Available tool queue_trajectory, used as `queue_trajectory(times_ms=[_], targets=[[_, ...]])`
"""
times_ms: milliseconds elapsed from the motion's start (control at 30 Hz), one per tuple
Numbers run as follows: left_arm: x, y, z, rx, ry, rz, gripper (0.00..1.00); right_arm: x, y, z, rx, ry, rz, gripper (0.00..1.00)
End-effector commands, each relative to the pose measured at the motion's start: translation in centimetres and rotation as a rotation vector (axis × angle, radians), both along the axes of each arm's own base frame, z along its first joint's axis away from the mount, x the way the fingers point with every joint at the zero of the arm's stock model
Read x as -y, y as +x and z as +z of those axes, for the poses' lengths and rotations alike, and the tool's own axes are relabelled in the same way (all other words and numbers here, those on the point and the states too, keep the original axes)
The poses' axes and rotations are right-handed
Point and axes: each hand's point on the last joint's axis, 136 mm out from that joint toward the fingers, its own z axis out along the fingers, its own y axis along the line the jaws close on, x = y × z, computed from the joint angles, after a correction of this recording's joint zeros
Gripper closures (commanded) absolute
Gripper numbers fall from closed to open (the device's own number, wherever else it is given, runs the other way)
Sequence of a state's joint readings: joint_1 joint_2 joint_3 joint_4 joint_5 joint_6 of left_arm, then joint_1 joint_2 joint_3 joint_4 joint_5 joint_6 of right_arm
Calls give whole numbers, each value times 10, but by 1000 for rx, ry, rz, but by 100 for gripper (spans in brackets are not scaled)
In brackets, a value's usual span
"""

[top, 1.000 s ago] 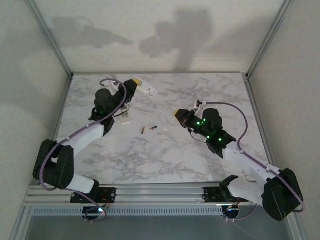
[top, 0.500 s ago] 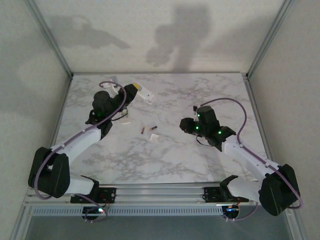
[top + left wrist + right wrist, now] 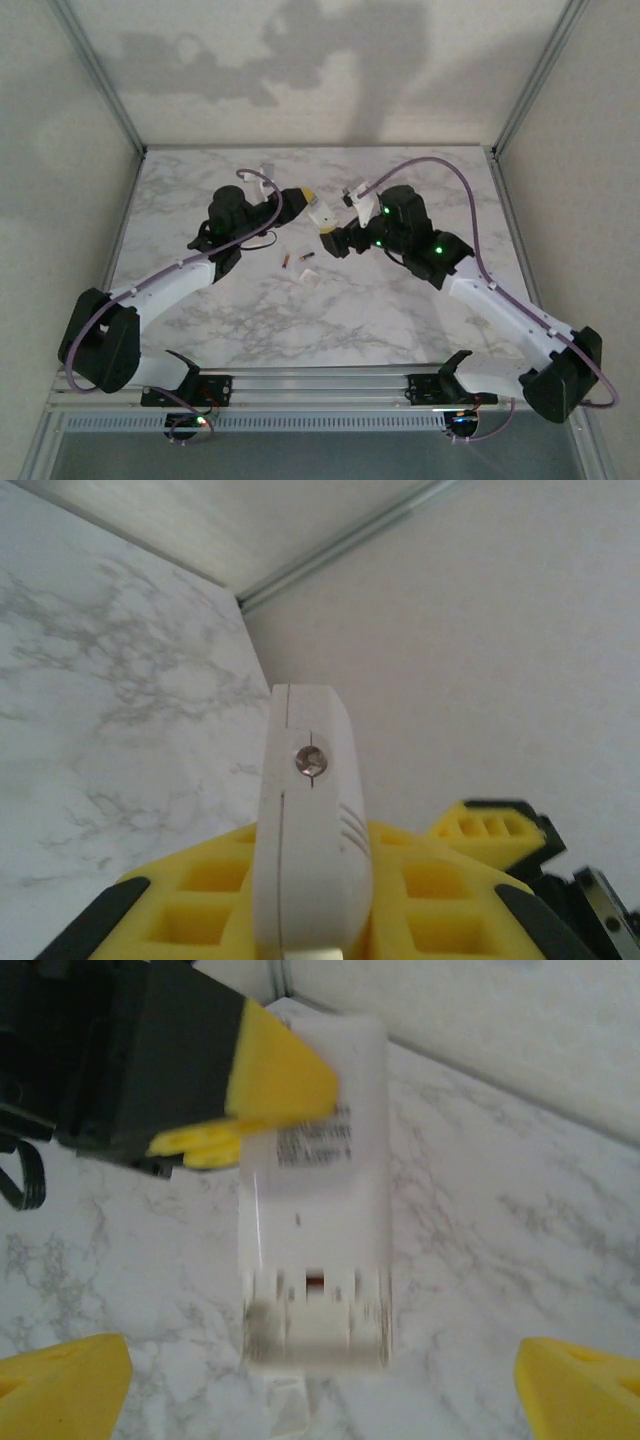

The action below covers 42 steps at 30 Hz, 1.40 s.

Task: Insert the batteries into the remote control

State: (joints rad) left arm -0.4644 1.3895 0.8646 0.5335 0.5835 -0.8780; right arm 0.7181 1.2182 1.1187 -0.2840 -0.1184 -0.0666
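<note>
Hold remote (image 3: 320, 214) steady in clamped left gripper (image 3: 301, 198) above counter (image 3: 400, 315), recess facing wide-open right gripper (image 3: 320, 1390); close squarely on free end, clear of recess, with batteries (image 3: 298, 260) loose on counter below.

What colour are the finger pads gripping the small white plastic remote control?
The pads are yellow; best in the left wrist view.

The remote control (image 3: 310, 830) is smooth white plastic, with a shiny metal screw (image 3: 310, 763) in its end. The table (image 3: 400, 310) has a smooth marble-look finish. The left jaws' yellow pads (image 3: 200, 900) look matt.
</note>
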Motion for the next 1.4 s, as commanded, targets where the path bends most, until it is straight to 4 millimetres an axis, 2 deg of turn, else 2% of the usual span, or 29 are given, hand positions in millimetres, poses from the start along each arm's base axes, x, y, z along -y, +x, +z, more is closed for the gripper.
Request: queue_trajectory(times_ms=[0,167,267,400,433,500,567,633,667,767,900,1000,1133,1267,1367], targets=[[11,-7,37,77,-73,-53,100,-18,7,-6,39,-95,105,5],[13,-11,44,86,-89,-70,100,-36,12,-13,-6,-116,172,22],[14,-12,46,87,-90,-75,100,-42,14,-9,-16,-114,189,47],[14,-14,51,104,-90,-80,100,-38,11,-6,20,-132,207,61],[13,-14,52,112,-86,-77,93,-36,9,-5,32,-143,216,63],[8,-14,58,148,-57,-56,48,-28,2,-8,65,-198,248,64],[-4,-15,66,206,6,-7,19,-12,-5,-20,92,-287,281,65],[-21,-19,78,304,129,62,8,10,-16,-41,107,-392,345,65],[-29,-24,81,355,215,88,5,22,-27,-60,105,-470,412,66],[-49,-42,89,489,412,124,3,51,-73,-105,34,-637,645,69],[-58,-75,91,685,544,75,1,70,-102,-150,-95,-734,778,70],[-56,-101,80,864,609,1,1,74,-116,-180,-113,-780,868,70],[-58,-111,61,924,681,-30,0,70,-112,-205,-118,-805,897,69],[-50,-115,34,923,765,-145,0,62,-100,-227,-135,-833,903,66],[-48,-115,28,928,772,-156,0,56,-88,-245,-130,-848,883,62]])
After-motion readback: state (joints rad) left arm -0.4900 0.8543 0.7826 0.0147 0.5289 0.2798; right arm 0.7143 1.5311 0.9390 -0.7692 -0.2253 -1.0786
